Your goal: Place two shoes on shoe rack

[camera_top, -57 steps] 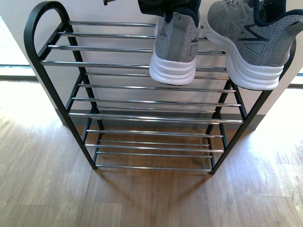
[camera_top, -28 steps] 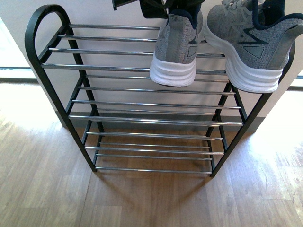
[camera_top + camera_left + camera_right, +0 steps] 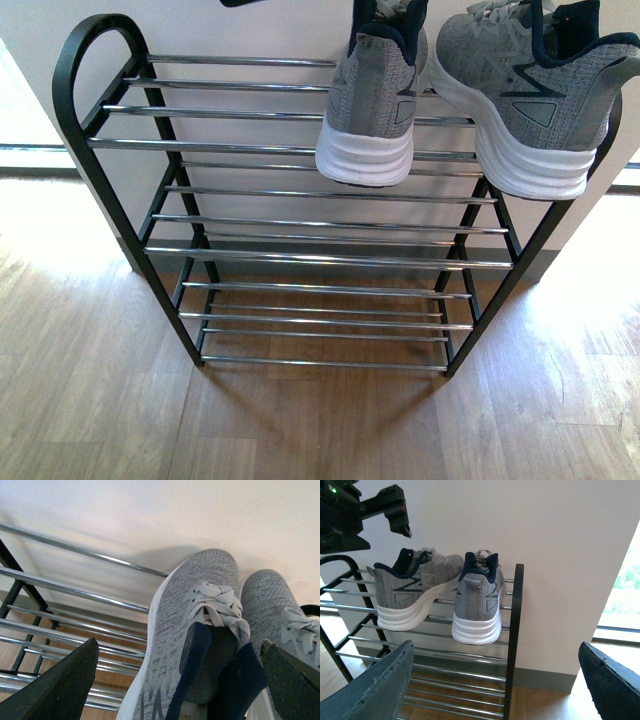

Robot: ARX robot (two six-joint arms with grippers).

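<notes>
Chrome-barred shoe rack fills the front view. On its top tier sit the centre sneaker and the upper-right sneaker, toes to the wall, heels overhanging. The left gripper hangs just above them, jaws wide, gripping nothing. The right gripper, equally spread and empty, stands well back.

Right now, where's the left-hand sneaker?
Front view: the sneaker sits on the top tier of the rack, right of centre, heel overhanging the front bar; the other sneaker is just to its right.
</notes>
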